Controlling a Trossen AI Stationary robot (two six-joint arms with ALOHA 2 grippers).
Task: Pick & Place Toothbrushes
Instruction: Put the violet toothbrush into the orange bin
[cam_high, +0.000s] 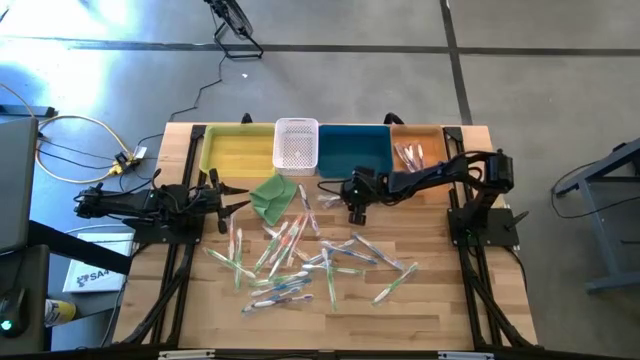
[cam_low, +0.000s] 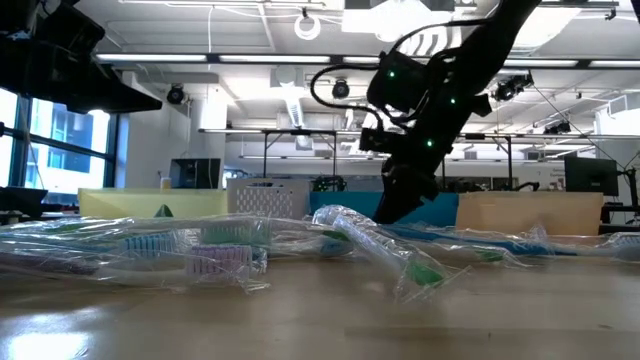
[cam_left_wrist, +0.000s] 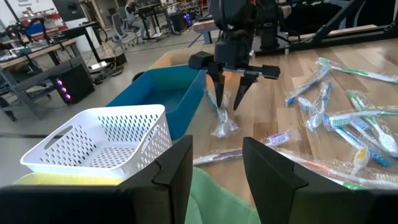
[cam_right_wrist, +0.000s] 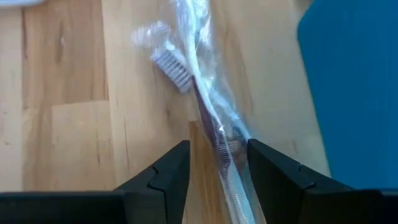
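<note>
Just in front of the blue bin (cam_high: 354, 150), the right gripper (cam_high: 357, 212) hangs with parted fingers straddling a wrapped toothbrush (cam_right_wrist: 208, 118), whose long axis runs straight through the gap between them.

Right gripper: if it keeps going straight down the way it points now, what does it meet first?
Most likely the wrapped toothbrush lying between the right gripper's open fingers, beside the blue bin; then the table. The remaining height is unclear.

Along the bench (cam_high: 420, 300) far edge sit a yellow bin (cam_high: 238, 150), white perforated basket (cam_high: 296, 143), blue bin (cam_high: 355, 148) and orange bin (cam_high: 418, 145); a folded green cloth (cam_high: 272, 196) lies nearby.
</note>
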